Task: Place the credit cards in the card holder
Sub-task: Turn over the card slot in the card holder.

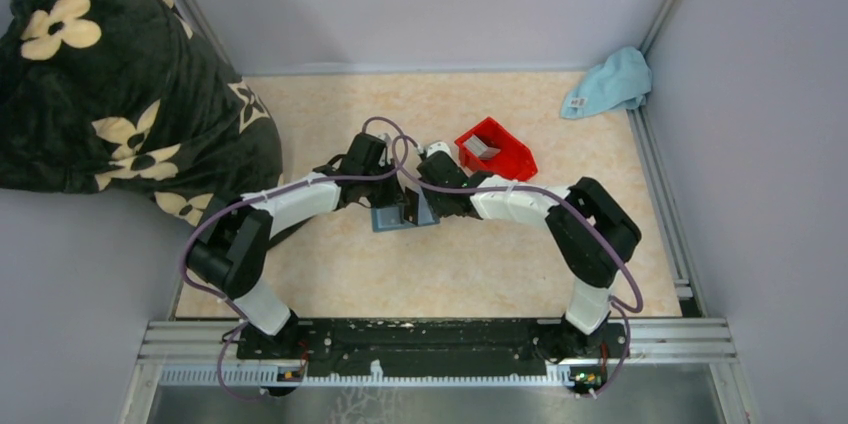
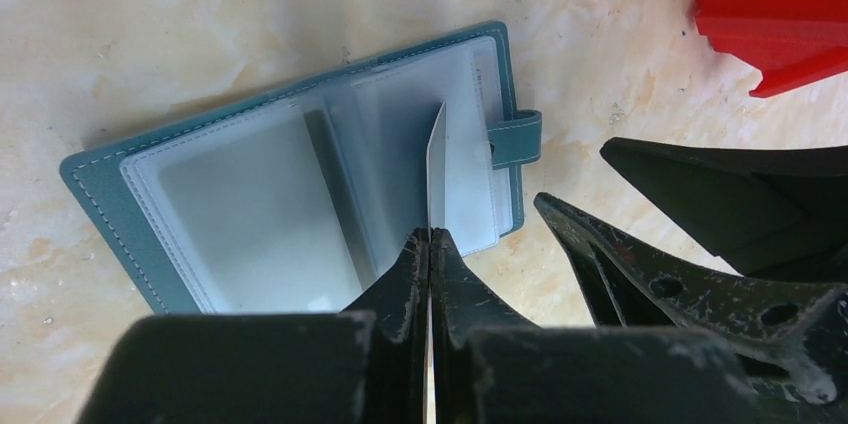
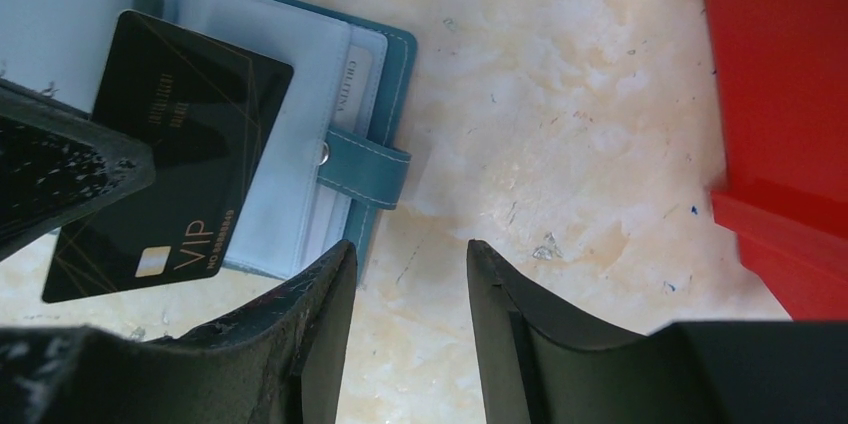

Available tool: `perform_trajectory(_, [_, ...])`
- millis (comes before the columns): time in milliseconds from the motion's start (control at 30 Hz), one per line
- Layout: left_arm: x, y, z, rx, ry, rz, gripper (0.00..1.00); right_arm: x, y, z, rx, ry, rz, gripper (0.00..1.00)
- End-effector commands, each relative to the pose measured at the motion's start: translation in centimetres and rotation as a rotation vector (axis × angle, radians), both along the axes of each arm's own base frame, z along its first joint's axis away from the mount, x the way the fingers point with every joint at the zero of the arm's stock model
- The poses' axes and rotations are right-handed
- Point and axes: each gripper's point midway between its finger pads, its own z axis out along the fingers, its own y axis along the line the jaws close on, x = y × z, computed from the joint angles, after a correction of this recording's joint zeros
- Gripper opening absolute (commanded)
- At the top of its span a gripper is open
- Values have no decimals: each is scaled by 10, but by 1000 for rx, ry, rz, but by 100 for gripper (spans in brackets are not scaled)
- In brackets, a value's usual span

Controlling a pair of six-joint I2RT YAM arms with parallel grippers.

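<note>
Left gripper [image 2: 430, 241] pinches a glossy black rectangular credit card [image 3: 170, 144], long axis pointing at the open teal stitched card holder [image 2: 100, 206] with clear plastic sleeves [image 2: 250, 204]; right gripper [image 3: 410, 254] parted, empty.

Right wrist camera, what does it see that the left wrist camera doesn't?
Only the right wrist view shows the black face of the credit card, with VIP printed on it. Only the left wrist view shows that card edge-on, pinched in the shut left gripper, and the whole open spread of the card holder. Both show the holder's snap strap, the red bin and the marbled table.
</note>
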Motion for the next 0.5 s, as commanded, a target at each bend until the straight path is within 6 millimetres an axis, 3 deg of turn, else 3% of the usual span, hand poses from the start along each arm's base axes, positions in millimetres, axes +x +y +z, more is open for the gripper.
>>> perform_trajectory(0, [0, 5, 2, 9, -20, 31, 0, 17, 10, 8, -18, -84, -3, 46])
perform_trajectory(200, [-1, 4, -4, 9, -2, 33, 0, 19, 16, -4, -29, -104, 14, 46])
perform_trajectory(467, [-2, 5, -11, 20, 11, 32, 0, 29, 21, -4, -49, -197, 9, 46])
